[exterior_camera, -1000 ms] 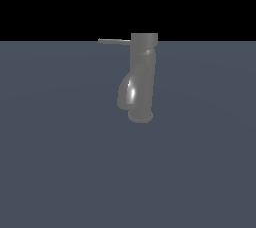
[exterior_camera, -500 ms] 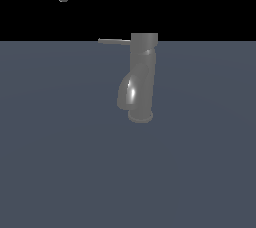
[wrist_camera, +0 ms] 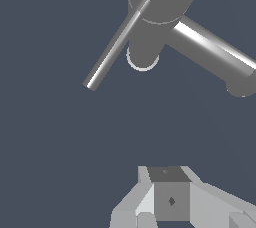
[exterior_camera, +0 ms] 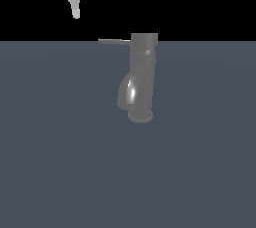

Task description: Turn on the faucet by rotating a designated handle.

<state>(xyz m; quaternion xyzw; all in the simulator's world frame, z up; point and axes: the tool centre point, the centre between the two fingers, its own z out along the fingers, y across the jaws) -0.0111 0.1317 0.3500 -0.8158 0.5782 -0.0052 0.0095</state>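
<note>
One gripper [exterior_camera: 75,12] hovering at 11 o'clock above faucet [exterior_camera: 142,79], holding nothing, opening unclear. Risking overshooting thin handle [exterior_camera: 114,41], striking spout instead.

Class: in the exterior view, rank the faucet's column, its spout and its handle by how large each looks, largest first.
1. Column, tallest and widest.
2. Spout, shorter, partly overlapping the column.
3. Handle, a thin rod, clearly smallest.
All belong to one faucet, so nearness hardly skews this.

I see a flat slate-blue worktop [exterior_camera: 60,172]; the dark grey faucet [exterior_camera: 142,77] stands upright on it by its round base.
</note>
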